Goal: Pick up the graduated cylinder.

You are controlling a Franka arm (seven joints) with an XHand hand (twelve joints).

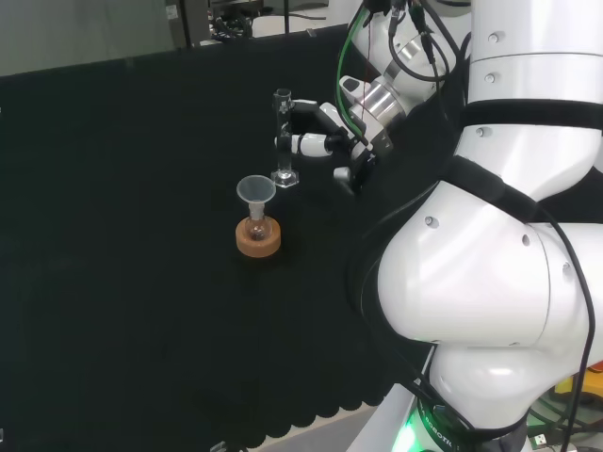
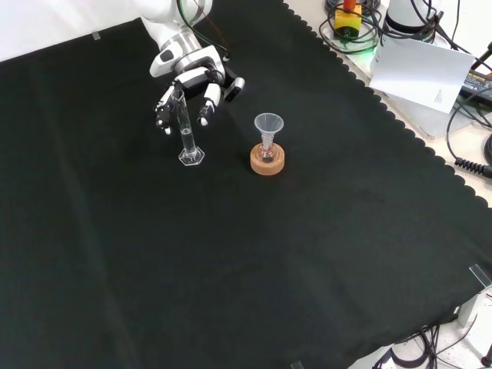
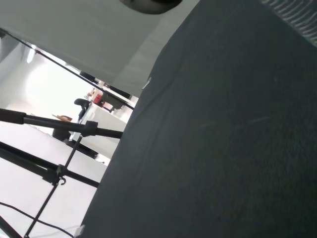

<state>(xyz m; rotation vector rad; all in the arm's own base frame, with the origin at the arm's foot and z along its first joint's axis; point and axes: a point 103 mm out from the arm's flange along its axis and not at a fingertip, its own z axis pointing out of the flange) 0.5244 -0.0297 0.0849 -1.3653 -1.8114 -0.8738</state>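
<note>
Hand [image 2: 188, 92] sits at the upper part of the graduated cylinder [image 2: 187, 132] in front view, fingers [image 2: 205, 101] hanging down on either side of the tube, slightly bent. Head view: hand [image 1: 325, 137] comes in from the right, one white finger [image 1: 306, 144] reaching to the tube, a dark part just behind the cyl's top. Can't tell whether fingers are actually clamped on it or just next to it, glass is clear + contact zone hidden. Not clenched, not plainly grasping.

Cyl [image 1: 283, 139] stands upright, hex base flat on the black cloth [image 2: 254, 254].

Nearby: cork ring stand [image 2: 267, 161] w/ a small round flask [image 1: 257, 229] in it, clear funnel [image 2: 268, 124] stuck in the flask neck. Front view: it's just right of the cyl, apart, not touching. Head view: stand [image 1: 257, 239] is nearer the cam and a bit left of the cyl base. Nothing between hand and cyl.

Surface: black cloth covers the bench, scalloped edge along the right side in front view. Past that edge: white sheet of paper [image 2: 421, 71], cables [image 2: 470, 134], a yellow/orange item [image 2: 347, 17].

Wrist view: cloth [image 3: 233, 148] on a slant, pale room behind, black tripod legs [image 3: 47, 148], blurred dark bit of hand [image 3: 151, 5]
</note>
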